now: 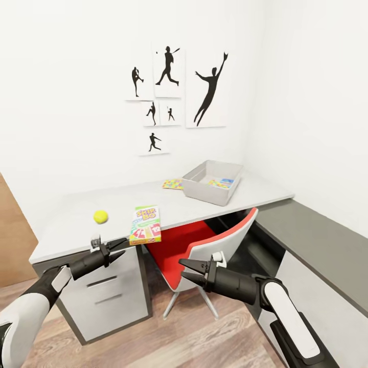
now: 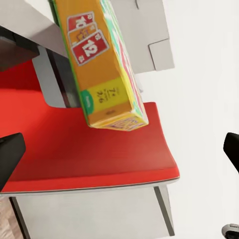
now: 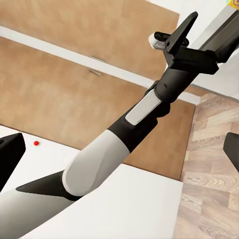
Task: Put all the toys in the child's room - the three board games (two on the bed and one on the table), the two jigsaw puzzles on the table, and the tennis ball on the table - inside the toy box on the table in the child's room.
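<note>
A SKIP BO board game (image 1: 145, 225) lies on the table (image 1: 66, 225), its near end hanging over the front edge. The tennis ball (image 1: 100, 216) rests to its left. At the back right stands the toy box (image 1: 212, 190) with a flat multicoloured panel (image 1: 221, 183) inside. A jigsaw puzzle (image 1: 173, 184) lies just left of the box. My left gripper (image 1: 123, 247) is open, just below and left of the board game's overhanging end. From the left wrist the board game (image 2: 102, 64) shows ahead of the open jaws. My right gripper (image 1: 182, 268) is open, low in front of the chair.
A red and white chair (image 1: 204, 250) is pushed partly under the table, between my two arms. White drawers (image 1: 107, 296) sit under the table's left end. A low dark grey cabinet (image 1: 317, 245) runs along the right wall. A brown door (image 1: 13, 240) is at the left.
</note>
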### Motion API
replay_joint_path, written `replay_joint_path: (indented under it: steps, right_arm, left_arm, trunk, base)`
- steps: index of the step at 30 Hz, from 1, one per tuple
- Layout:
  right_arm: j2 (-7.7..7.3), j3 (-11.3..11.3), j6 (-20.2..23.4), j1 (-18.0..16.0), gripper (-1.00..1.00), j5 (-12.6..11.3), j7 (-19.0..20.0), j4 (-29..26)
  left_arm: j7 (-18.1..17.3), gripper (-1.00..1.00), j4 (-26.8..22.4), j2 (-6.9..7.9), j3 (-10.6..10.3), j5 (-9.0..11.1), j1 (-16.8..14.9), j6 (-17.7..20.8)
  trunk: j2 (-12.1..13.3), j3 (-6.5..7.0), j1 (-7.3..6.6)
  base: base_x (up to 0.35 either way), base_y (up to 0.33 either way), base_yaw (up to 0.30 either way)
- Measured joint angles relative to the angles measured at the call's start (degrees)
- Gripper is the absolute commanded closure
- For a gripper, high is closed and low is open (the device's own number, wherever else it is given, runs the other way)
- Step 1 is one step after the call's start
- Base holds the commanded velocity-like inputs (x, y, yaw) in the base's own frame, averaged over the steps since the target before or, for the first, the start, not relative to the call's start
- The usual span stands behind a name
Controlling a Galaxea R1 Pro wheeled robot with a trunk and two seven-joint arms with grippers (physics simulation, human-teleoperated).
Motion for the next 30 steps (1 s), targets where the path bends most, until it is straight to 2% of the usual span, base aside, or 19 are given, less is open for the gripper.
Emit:
replay_joint_path:
  steps: [11, 30]
  right_arm:
    - [0.00, 0.00, 0.01, 0.00, -1.00, 0.02, 0.00, 0.08]
    - [0.00, -0.04, 0.00, 0.00, -1.00, 0.00, 0.00, 0.09]
  left_arm:
    - [0.01, -1.00, 0.00, 0.03, 0.05, 0.01, 0.00, 0.01]
    - [0.00, -1.00, 0.00, 0.03, -0.03, -0.01, 0.00, 0.00]
  trunk:
    - [0.00, 0.00, 0.00]
    - [0.00, 0.00, 0.00]
  base:
    - [0.000, -0.165, 0.072]
    - [0.004, -0.086, 0.064]
